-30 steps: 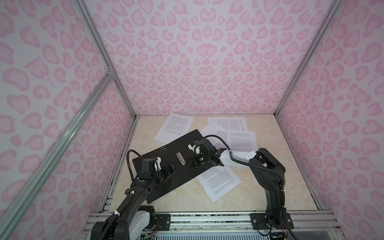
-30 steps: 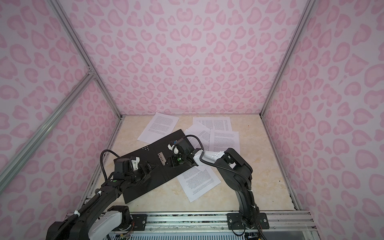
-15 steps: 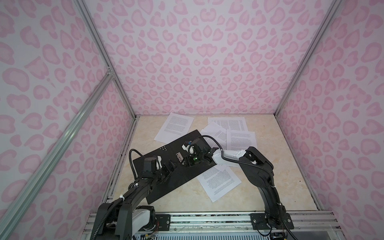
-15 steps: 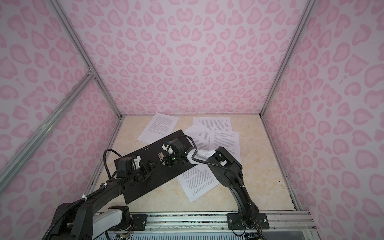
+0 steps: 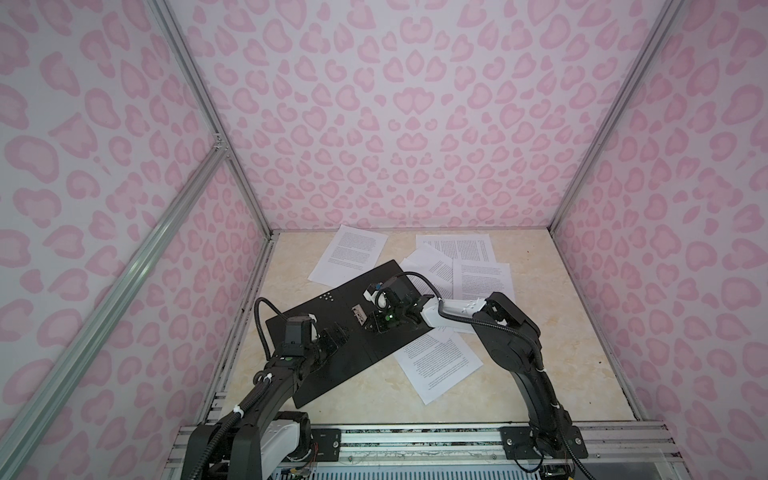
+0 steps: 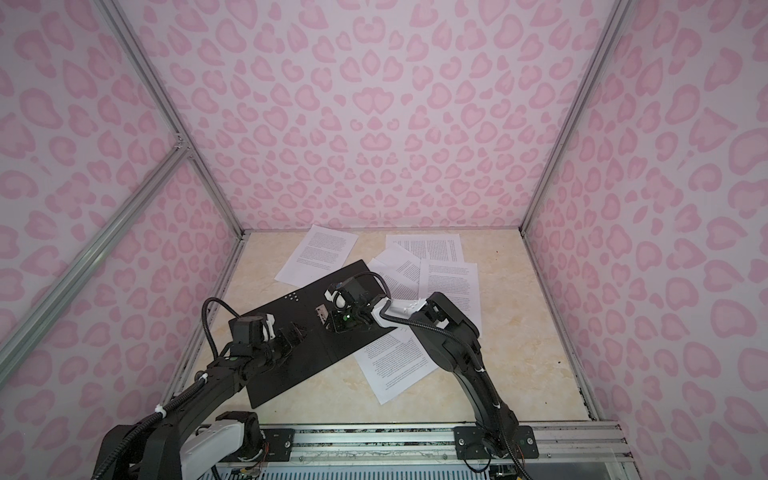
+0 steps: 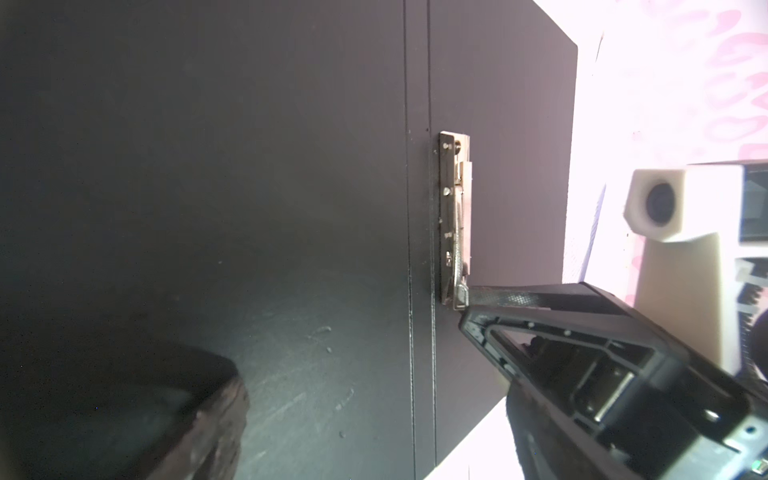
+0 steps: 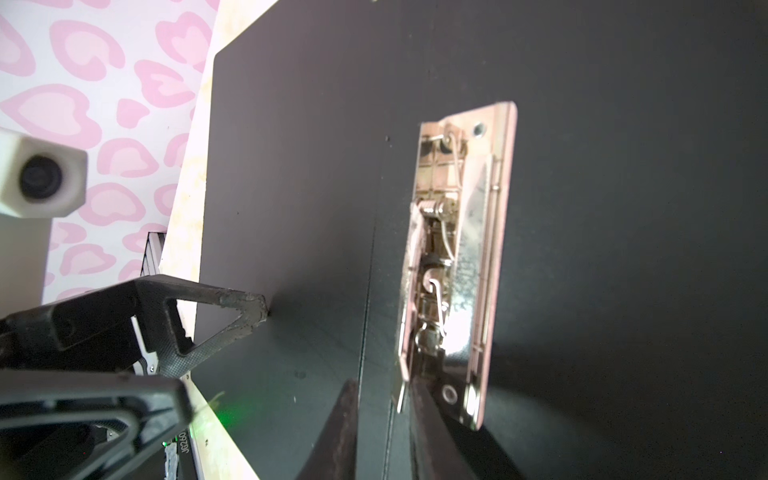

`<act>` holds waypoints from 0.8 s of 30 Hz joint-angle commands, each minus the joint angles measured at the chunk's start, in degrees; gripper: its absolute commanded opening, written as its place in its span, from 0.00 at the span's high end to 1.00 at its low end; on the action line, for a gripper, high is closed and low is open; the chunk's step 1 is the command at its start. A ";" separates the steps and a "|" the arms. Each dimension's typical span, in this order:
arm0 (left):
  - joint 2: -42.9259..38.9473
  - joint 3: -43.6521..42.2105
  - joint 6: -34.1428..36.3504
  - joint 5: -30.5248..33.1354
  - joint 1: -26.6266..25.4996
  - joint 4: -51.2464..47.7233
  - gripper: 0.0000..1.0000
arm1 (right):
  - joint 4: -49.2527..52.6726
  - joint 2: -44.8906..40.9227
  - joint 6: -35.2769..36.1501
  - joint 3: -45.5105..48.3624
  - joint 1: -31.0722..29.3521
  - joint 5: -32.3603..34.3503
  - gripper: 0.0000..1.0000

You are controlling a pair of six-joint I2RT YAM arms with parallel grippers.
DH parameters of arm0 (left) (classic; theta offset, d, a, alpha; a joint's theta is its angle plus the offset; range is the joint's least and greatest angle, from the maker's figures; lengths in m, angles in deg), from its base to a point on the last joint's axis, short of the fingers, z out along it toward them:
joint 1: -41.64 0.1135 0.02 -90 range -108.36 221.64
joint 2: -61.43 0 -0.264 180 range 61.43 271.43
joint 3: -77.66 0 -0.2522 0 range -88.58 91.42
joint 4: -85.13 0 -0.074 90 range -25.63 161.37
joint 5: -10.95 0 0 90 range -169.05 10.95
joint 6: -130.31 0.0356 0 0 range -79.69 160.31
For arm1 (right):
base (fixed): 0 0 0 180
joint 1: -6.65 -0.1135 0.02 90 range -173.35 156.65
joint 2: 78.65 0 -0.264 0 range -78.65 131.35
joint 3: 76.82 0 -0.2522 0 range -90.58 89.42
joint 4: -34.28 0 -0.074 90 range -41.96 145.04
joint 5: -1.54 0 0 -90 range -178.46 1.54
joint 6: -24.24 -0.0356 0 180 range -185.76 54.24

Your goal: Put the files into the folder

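Now the folder (image 5: 353, 365) lies open, black side up, on the bench (image 5: 540, 374) among scattered papers (image 5: 482, 282), the left pincer (image 5: 336, 334) spread wide over it and the right pincer (image 5: 368, 325) nearly together about the metal clip (image 8: 457, 257), perhaps gripping it.

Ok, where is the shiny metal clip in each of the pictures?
In a top view: the metal clip is near the middle, a small silver bar on the black folder.
In a top view: the same spot, near the middle of the folder.
Left wrist view: right of centre, a thin bar.
Right wrist view: right of centre, big and close.
Shared landmark: the open black folder under the clip.
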 commanded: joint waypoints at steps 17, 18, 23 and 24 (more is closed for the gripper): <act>0.44 0.44 0.96 3.42 0.02 -2.99 0.02 | -0.61 1.80 -0.97 -0.10 0.88 -0.31 0.96; 0.56 0.48 0.98 3.50 0.02 -2.95 0.02 | -0.62 1.87 -0.93 0.01 0.95 -0.25 0.97; 1.11 0.69 1.16 4.08 0.02 -3.25 0.02 | -1.00 2.06 -0.47 2.04 1.60 0.83 1.00; 1.10 0.67 1.18 4.19 0.02 -3.28 0.02 | -1.19 2.19 -0.40 2.50 1.78 0.97 1.00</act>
